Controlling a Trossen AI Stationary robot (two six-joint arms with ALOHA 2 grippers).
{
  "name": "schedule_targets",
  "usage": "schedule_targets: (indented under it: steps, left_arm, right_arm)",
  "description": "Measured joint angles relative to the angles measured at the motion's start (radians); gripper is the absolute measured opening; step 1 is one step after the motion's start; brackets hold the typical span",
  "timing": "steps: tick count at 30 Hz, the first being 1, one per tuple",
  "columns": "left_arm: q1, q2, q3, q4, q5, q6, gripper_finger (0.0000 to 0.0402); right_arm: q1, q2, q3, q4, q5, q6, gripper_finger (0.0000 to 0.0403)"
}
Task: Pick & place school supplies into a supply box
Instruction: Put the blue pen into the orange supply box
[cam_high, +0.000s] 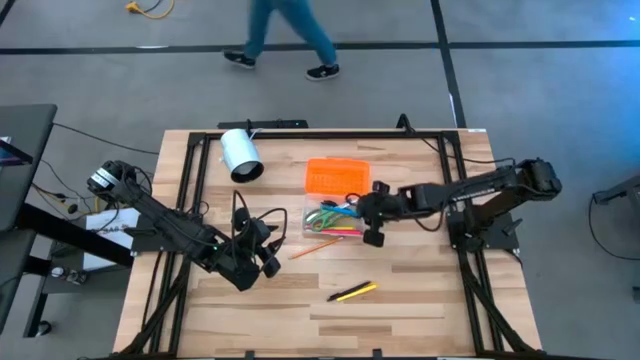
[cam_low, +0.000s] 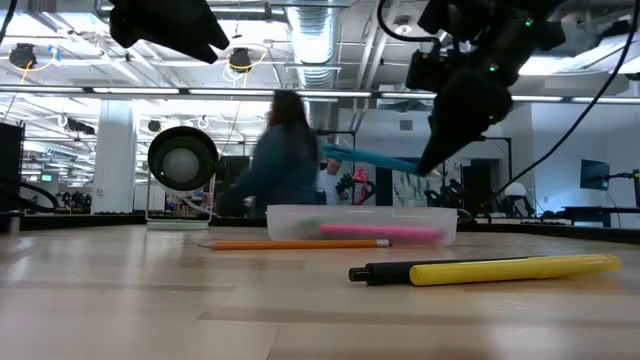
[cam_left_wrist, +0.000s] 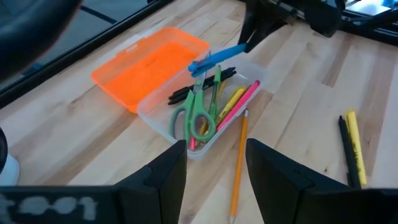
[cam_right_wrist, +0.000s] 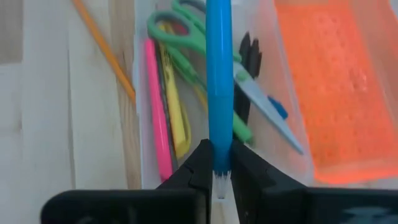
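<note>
The supply box's clear tray (cam_high: 333, 221) sits mid-table with its orange lid (cam_high: 337, 176) lying open on the far side. In the tray (cam_left_wrist: 205, 115) lie green-handled scissors (cam_left_wrist: 196, 115), a pink marker (cam_right_wrist: 157, 118), yellow and dark pens. My right gripper (cam_right_wrist: 219, 163) is shut on a blue pen (cam_right_wrist: 219, 74) above the tray, seen too in the low view (cam_low: 372, 157). An orange pencil (cam_high: 312, 248) lies on the table beside the tray's near-left side. A yellow marker (cam_high: 355, 291) lies nearer the table's near edge. My left gripper (cam_left_wrist: 214, 168) hovers open to the left of the pencil. My right gripper pinches the blue pen at one end (cam_right_wrist: 219, 158) between its two fingers. The pen runs on forward along the fingers, toward the table's left. It is lifted clear above the tray (cam_low: 360, 222), close to level, with its free end (cam_left_wrist: 199, 65) over the scissors.
A white cylinder (cam_high: 240, 155) lies on its side near the table's far-left corner. A dark pen (cam_left_wrist: 343, 146) lies beside the yellow marker (cam_left_wrist: 356, 146). A person (cam_high: 285, 35) walks on the floor beyond the far edge. Bare wood lies near the table's near edge.
</note>
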Motion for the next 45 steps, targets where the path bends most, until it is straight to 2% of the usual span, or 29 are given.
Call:
schedule_targets:
  steps: [9, 21, 27, 36, 45]
  left_arm:
    - [0.000, 0.000, 0.000, 0.000, -0.005, -0.013, 0.0153]
    - [0.001, 0.000, 0.000, 0.000, -0.044, -0.015, 0.0153]
    - [0.001, 0.000, 0.000, 0.000, -0.045, -0.015, 0.0153]
    - [-0.001, 0.000, 0.000, 0.000, -0.043, -0.021, 0.0153]
    - [-0.001, 0.000, 0.000, -0.002, -0.034, -0.019, 0.0153]
  right_arm:
    - [-0.025, 0.001, 0.000, 0.087, -0.028, -0.059, 0.0024]
    - [-0.048, 0.001, 0.000, 0.111, -0.027, -0.078, 0.0028]
    - [-0.074, 0.088, 0.008, 0.151, -0.081, -0.046, 0.0031]
    - [-0.041, 0.180, 0.046, 0.135, -0.076, -0.051, 0.0038]
    - [-0.041, 0.193, 0.050, 0.103, -0.077, -0.041, 0.0053]
